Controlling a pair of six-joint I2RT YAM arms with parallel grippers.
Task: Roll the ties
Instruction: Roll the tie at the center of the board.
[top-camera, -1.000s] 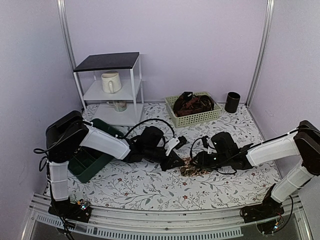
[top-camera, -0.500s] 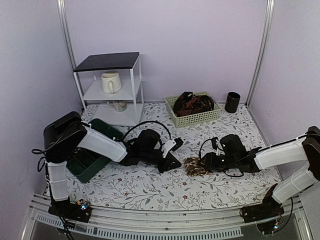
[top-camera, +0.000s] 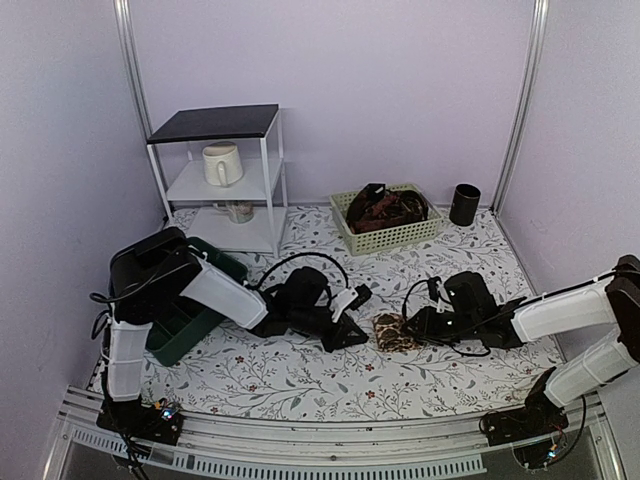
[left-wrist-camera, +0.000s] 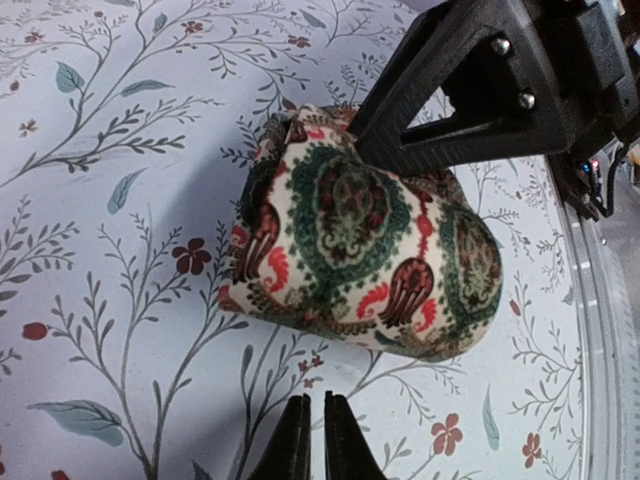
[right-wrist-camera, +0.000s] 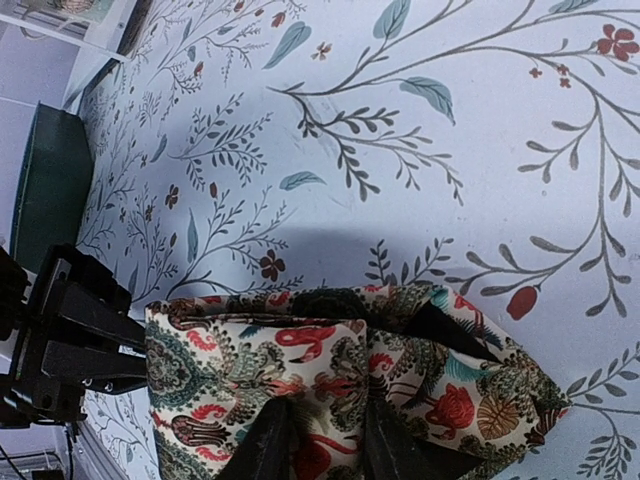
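From above, the rolled tie (top-camera: 395, 332) lay on the flowered surface (top-camera: 300, 385). The left pincer (top-camera: 356, 337) sat just off its 9 o'clock and the right pincer (top-camera: 413, 325) against its 3 o'clock side. A basket (top-camera: 390, 240) of other ties (top-camera: 385, 208) stood at 12 o'clock and a black cup (top-camera: 464, 204) at 1. A green bin (top-camera: 180, 330) and a shelf (top-camera: 215, 185) with a mug (top-camera: 221, 163) stood toward 9 and 10.

In the left wrist view, that pincer was closed on nothing, just short of the tie. The right pincer's black finger blocked the roll's 1 o'clock side.

In the right wrist view, its fingers (right-wrist-camera: 262, 450) rested against the tie's folded edge.

Half a second before, the tie was a looser heap and the left elbow sat farther left.
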